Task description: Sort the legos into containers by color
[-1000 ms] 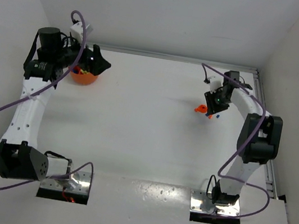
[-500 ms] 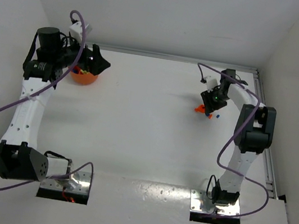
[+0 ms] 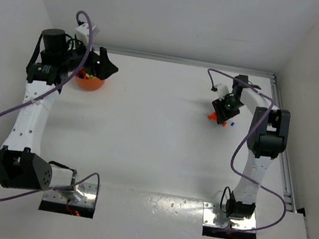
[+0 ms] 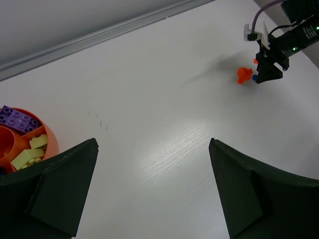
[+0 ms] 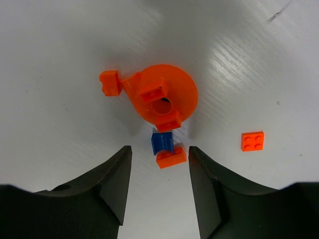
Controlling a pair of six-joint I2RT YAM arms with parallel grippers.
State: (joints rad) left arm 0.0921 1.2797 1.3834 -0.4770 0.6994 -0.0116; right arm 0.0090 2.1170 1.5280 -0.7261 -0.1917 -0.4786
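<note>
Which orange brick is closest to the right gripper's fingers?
The orange brick touching the blue brick, lying between the fingers of the open right gripper. The other orange ones lie farther off.

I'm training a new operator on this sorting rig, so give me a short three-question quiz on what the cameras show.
1. True or false: a purple plastic brick lies in the round orange bowl.
2. Which colour brick lies beside the flat orange disc with a hole? A blue, B purple, C yellow-green.
3. Fill in: the left gripper and right gripper are both ____.
Key: 1 true; 2 A, the blue brick; 3 open.
</note>
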